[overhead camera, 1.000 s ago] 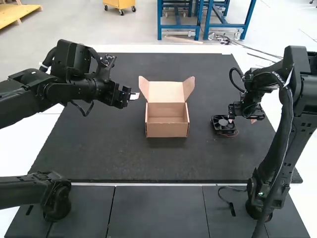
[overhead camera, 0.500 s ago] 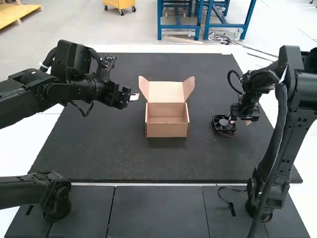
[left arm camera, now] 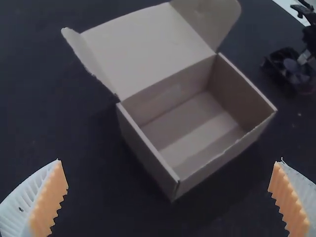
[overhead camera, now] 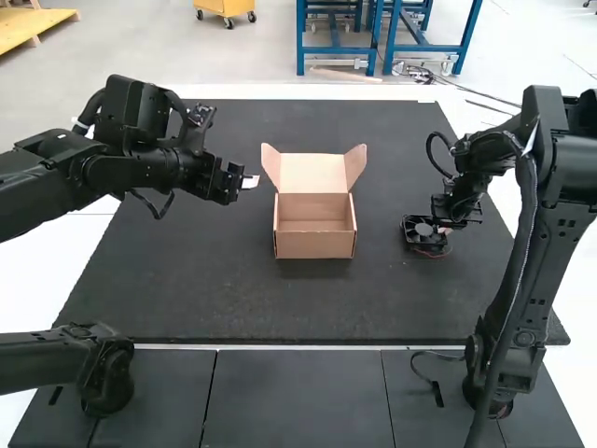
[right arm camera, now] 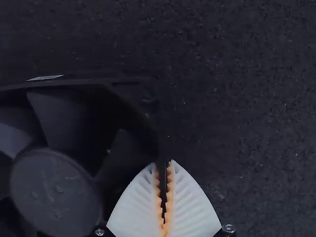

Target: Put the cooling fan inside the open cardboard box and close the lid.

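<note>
Gripping cooling fan [right arm camera: 54, 192] rim, apparently: right tool [right arm camera: 163, 167].

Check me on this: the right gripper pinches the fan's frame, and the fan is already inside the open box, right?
Not inside. The high view shows the cooling fan outside the cardboard box, to its right; the right gripper does pinch its frame.
</note>
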